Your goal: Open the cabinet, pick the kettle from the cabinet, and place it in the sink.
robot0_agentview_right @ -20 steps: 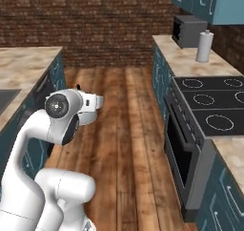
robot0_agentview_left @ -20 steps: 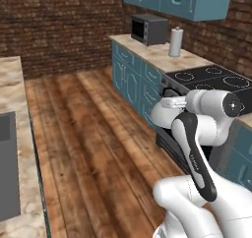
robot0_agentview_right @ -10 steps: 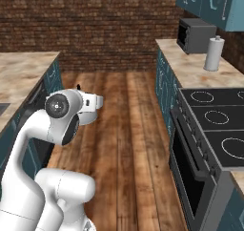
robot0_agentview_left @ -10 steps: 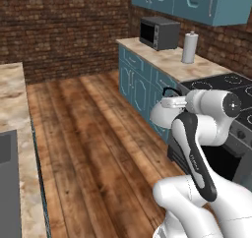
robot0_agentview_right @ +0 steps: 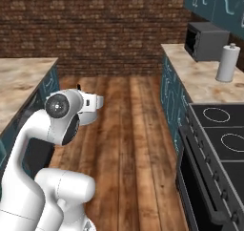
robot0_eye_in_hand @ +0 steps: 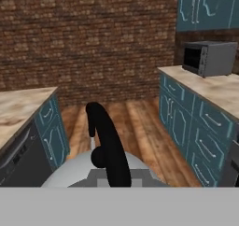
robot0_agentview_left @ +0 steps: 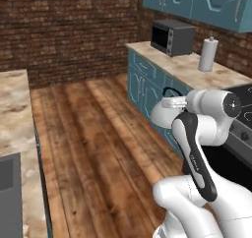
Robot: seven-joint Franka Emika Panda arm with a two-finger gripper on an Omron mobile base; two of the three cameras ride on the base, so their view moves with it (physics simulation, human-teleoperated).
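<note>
My gripper [robot0_agentview_left: 171,103] is shut on the black looped handle of the kettle [robot0_agentview_left: 158,115], a small silvery-white rounded pot held in the air above the wooden floor. From the right base view the kettle [robot0_agentview_right: 87,117] hangs under the hand [robot0_agentview_right: 94,101], in front of the arm's shoulder. The hand view looks over the kettle's dome [robot0_eye_in_hand: 70,173], and its black handle [robot0_eye_in_hand: 106,143] rises in the middle. A corner of the dark grey sink [robot0_agentview_left: 9,193] is set in the beige counter at lower left. The teal wall cabinet [robot0_agentview_left: 197,1] hangs at upper right.
The right counter holds a microwave [robot0_agentview_left: 172,36] and a white paper roll [robot0_agentview_left: 207,54], with teal base cabinets [robot0_agentview_left: 145,87] below. A black stovetop [robot0_agentview_right: 224,139] and an oven front lie to the right. A brick wall closes off the far end, and wooden floor [robot0_agentview_left: 93,133] runs between the counters.
The whole scene has shifted as the base moved: the stove slid away to the right and the microwave and roll came nearer. The arm keeps the same pose, with the kettle held.
</note>
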